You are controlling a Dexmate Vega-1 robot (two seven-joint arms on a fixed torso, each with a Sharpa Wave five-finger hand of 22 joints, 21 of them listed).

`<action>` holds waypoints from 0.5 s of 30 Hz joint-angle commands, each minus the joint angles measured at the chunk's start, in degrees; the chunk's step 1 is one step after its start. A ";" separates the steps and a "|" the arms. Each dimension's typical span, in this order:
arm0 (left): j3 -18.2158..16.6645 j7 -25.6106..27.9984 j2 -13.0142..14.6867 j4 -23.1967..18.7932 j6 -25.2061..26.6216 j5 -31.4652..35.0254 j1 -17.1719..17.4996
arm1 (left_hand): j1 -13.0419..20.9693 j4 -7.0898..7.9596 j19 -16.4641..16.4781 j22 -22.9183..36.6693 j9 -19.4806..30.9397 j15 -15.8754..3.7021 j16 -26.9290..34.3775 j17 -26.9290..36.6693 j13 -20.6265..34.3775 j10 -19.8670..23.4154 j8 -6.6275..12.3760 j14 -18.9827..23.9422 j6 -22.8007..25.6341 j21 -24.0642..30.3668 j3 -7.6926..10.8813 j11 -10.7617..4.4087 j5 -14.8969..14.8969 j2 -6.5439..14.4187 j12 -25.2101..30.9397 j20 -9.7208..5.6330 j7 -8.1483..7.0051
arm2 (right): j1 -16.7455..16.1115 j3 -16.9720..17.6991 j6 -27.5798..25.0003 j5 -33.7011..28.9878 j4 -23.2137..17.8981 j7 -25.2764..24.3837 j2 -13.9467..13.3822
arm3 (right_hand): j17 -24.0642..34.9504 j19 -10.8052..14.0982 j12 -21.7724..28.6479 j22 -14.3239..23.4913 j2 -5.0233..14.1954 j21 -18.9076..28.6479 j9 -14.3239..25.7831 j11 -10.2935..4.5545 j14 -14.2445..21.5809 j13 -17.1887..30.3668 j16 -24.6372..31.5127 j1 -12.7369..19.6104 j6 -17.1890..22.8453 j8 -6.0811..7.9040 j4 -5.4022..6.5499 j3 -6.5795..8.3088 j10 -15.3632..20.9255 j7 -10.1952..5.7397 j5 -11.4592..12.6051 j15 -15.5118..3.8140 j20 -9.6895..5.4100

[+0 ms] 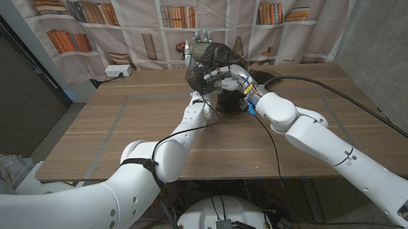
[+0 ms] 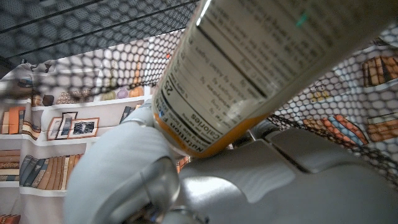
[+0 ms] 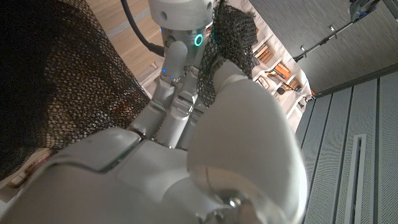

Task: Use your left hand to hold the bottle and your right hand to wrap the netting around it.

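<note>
Over the far middle of the table, my left hand (image 1: 201, 40) holds the bottle up, mostly hidden under the black netting (image 1: 210, 62). The left wrist view shows the bottle (image 2: 249, 68) close up, white label with an orange band, lying across my left hand (image 2: 124, 168) with netting (image 2: 348, 118) draped around it. My right hand (image 1: 227, 77) sits on the near right side of the bundle, its fingers gripping the mesh. In the right wrist view my right hand (image 3: 211, 143) pinches a fold of netting (image 3: 233, 34), and more netting (image 3: 56, 87) hangs beside it.
The wooden table (image 1: 122, 132) runs wide on both sides of the hands. More black netting or cloth lies on the table behind my right hand (image 1: 257, 76). A black cable (image 1: 341, 95) crosses the right side. A bookshelf-print curtain (image 1: 151, 20) hangs behind, with a power strip (image 1: 114, 72) at far left.
</note>
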 commanded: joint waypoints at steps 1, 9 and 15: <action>0.33 -1.82 0.01 -1.65 1.72 -1.19 0.36 | -3.33 5.43 -0.10 -0.01 0.06 -8.60 -0.10 0.13 -0.07 0.53 0.34 0.18 0.41 0.23 5.78 -0.16 -0.31 3.63 0.49 -2.74 -0.19 | -0.57 0.88 -1.72 1.28 -0.17 -0.81 -1.76 | 0.15 0.05 -0.23 0.02 0.37 0.39 0.36 0.32 0.32 0.32 -0.15 0.04 0.32 -0.08 0.05 0.59 0.22 0.37 0.31 -1.41 -9.02; 0.68 -3.08 -0.04 -3.81 3.81 -2.30 1.46 | -3.33 5.43 -0.10 -0.01 0.06 -8.60 -0.10 0.13 -0.07 0.53 0.34 0.18 0.41 0.23 5.78 -0.16 -0.31 3.63 0.49 -2.74 -0.19 | -0.44 0.77 -2.48 1.41 0.58 -1.19 -2.23 | 0.20 0.04 -0.30 -0.11 0.36 0.49 0.37 0.52 0.31 0.36 -0.20 0.02 0.43 -0.12 0.05 0.61 0.16 0.40 0.30 -1.46 -9.02; 1.59 -4.37 0.26 -6.79 5.66 -2.81 2.96 | -3.33 5.43 -0.10 -0.01 0.06 -8.60 -0.10 0.13 -0.07 0.53 0.34 0.18 0.41 0.23 5.78 -0.16 -0.31 3.63 0.49 -2.74 -0.19 | 0.29 0.38 -2.66 1.13 1.73 -1.37 -2.11 | 0.25 0.02 -0.33 -0.19 0.35 0.55 0.38 0.56 0.33 0.37 -0.21 0.06 0.43 -0.17 0.01 0.63 0.17 0.51 0.29 -1.50 -9.02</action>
